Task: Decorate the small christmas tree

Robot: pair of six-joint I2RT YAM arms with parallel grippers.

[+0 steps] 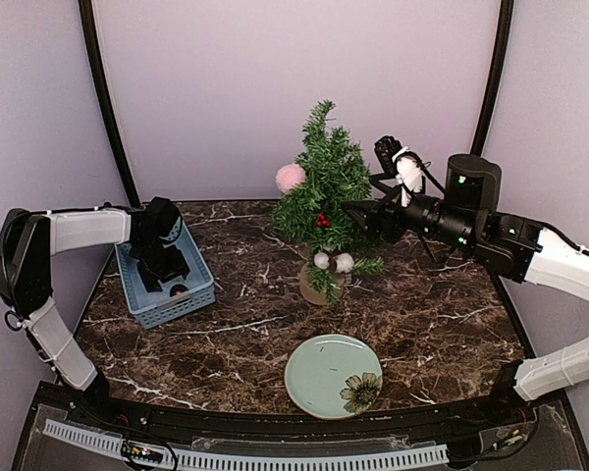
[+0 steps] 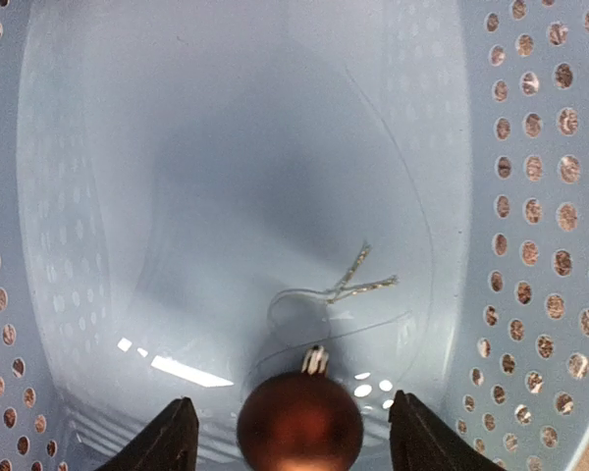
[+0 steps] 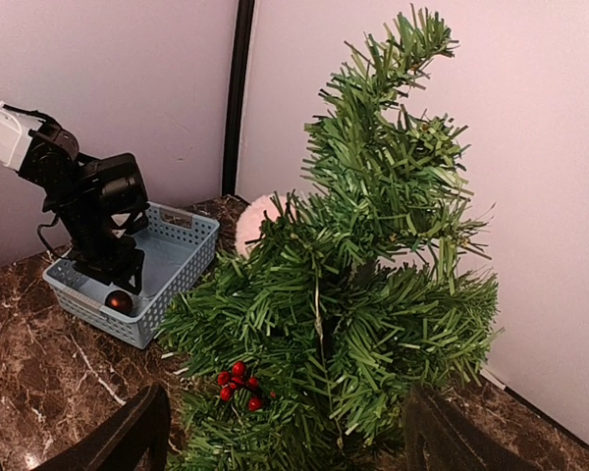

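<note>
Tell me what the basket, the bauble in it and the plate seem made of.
Basket: light blue plastic, smooth and slightly glossy, with moulded walls pierced by rows of round holes. Bauble: dark red with a soft sheen and a silver cap; plastic or glass, cannot tell. Plate: probably glazed ceramic, pale green and shiny, with a flower design near the rim.

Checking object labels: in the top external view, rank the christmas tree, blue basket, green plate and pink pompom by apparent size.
1. small christmas tree
2. blue basket and green plate, too alike to rank; the left arm hides part of the basket
3. pink pompom
</note>
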